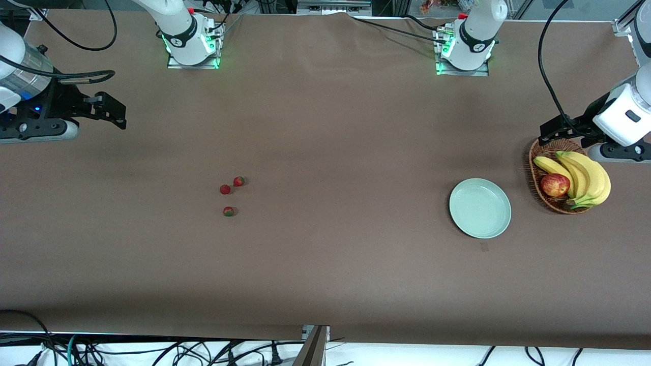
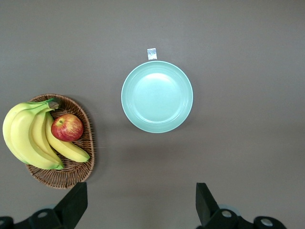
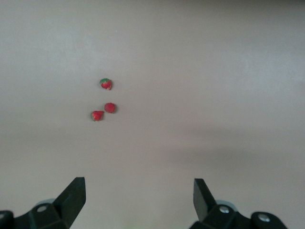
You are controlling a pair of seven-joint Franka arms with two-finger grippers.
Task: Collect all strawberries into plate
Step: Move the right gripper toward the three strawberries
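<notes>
Long table (image 1: 325, 284) under a plain brown cover, cables along both edges. Three strawberries (image 1: 229, 193) in a small loose group toward the right arm's end of the table, apart from each other, none yet in the plate (image 1: 479, 208). Plate well apart from them, toward the left arm's end, empty, just beside a wicker basket (image 1: 538, 190) with bananas (image 1: 585, 178) and a red apple (image 1: 555, 185).

Probably very light and soft, so easy to bruise or to roll under a careless touch; only a gentle squeeze needed. Best place to grip, as a judgement: across the red body at its widest part, from straight above, not at the green top. Small enough to slip out of widely spread jaws if not well centred.

Each berry tiny, bright red, with a small green leafy cap; far smaller than the pale mint-green, round and shallow plate with its smooth raised rim.

Right gripper (image 1: 109, 109) high over bare table at its own end, jaws spread wide, holding nothing. Left gripper (image 1: 552, 133) over the basket's rim, jaws also spread wide and empty, waiting.
</notes>
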